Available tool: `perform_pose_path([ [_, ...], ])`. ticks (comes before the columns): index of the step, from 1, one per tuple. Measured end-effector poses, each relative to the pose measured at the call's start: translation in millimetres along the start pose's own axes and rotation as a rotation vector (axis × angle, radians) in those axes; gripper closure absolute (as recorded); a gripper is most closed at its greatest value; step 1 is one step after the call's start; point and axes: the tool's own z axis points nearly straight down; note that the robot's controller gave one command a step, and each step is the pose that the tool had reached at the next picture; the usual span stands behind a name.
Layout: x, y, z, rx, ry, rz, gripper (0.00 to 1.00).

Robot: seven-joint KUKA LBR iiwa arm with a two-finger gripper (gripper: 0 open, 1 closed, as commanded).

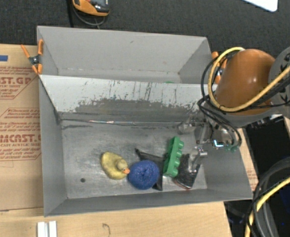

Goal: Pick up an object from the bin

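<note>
Gripper (198, 157) stands low at the right end of the grey bin (110, 127), directly over a small dark glossy object (184, 177) near the front wall. Whether it is apart or together cannot be told. A green studded block (173, 157) lies just beside it. Further left lie a blue ball (144, 174) and a yellow rubber duck (114, 165)

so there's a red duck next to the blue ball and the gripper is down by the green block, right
Not quite: the duck is yellow, not red. The camera view shows it next to the blue ball, and the gripper is down by the green block.
</note>
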Motion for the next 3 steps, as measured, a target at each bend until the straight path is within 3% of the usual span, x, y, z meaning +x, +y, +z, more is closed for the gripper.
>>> perform_pose_path([
  [2,-1.5,2,-18,0.000,-0.002,-0.059,0.00],
  [3,5.1,-7,8,0.003,-0.019,-0.190,0.00],
])
